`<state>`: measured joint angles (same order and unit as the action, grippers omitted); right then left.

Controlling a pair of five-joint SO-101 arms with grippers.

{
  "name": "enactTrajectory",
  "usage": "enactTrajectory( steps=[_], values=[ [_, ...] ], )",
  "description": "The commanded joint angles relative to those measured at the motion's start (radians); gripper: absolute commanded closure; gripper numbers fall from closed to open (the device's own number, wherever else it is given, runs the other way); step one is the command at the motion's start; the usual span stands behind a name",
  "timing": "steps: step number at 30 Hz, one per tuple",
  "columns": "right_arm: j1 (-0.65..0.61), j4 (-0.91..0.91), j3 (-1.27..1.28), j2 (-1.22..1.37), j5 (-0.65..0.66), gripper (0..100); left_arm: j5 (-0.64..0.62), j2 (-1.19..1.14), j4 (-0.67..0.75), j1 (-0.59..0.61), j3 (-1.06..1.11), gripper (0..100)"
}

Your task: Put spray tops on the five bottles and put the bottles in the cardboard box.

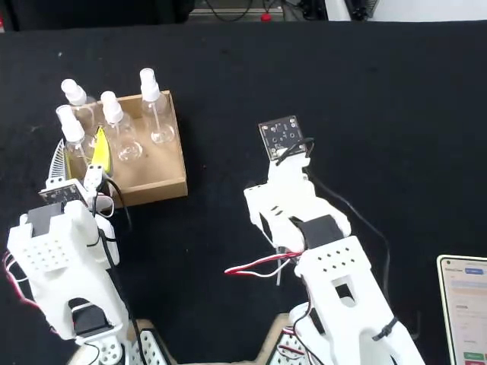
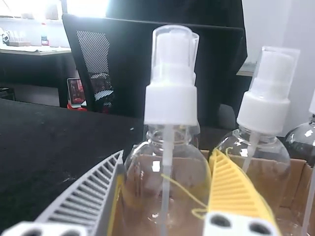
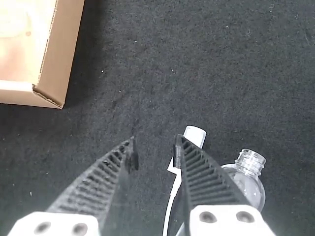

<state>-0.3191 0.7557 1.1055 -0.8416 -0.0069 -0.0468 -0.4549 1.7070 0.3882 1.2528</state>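
Pictured at left: the left gripper (image 2: pixel 168 156), clamped on a bottle (image 2: pixel 167 191), one finger pressed to each side. Held upright, spray top (image 2: pixel 171 73) fitted, just inside the near-left corner of the box (image 1: pixel 156 190). Stood further right and far in the same box: three more capped bottles (image 1: pixel 158 125), likewise upright. Counted, on that showing, as four of five done; judged to need little more there than a release.

Pictured right of centre, well apart from the box: the right gripper (image 3: pixel 154 139), fingers spread and holding nothing, aimed down at the black table (image 1: pixel 365 91). Found flat on the table at its fingertips: the loose top (image 3: pixel 194 132), white head just past the tips and close against one finger, thin tube trailing back through the gap toward the wrist. Lay, then, lengthwise along the fingers rather than across them. Found just beside that same finger, outside the gap: the bare bottle (image 3: pixel 248 179), open neck pointing away from the wrist, much as the top's head did. Could not be told whether lying flat or tilted, with much of the body hidden behind the finger.

Judged the right arm's work, with both pieces at its fingertips and well apart from the left arm. Judged the crux of the coming move: a top lined up with the fingers, hence poorly placed for a pinch across its collar, and a neck off to one side of the grip line.
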Motion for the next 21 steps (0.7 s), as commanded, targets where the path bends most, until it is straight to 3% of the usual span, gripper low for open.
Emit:
enactTrajectory(
  steps=[1,21],
  values=[
    [-0.006,-0.025,-0.012,-0.013,0.003,87.4,-0.011,0.015,0.031,0.042,0.004,76],
    [-0.006,-0.025,-0.012,-0.013,0.003,87.4,-0.005,0.015,0.031,0.065,0.004,76]
  ],
)
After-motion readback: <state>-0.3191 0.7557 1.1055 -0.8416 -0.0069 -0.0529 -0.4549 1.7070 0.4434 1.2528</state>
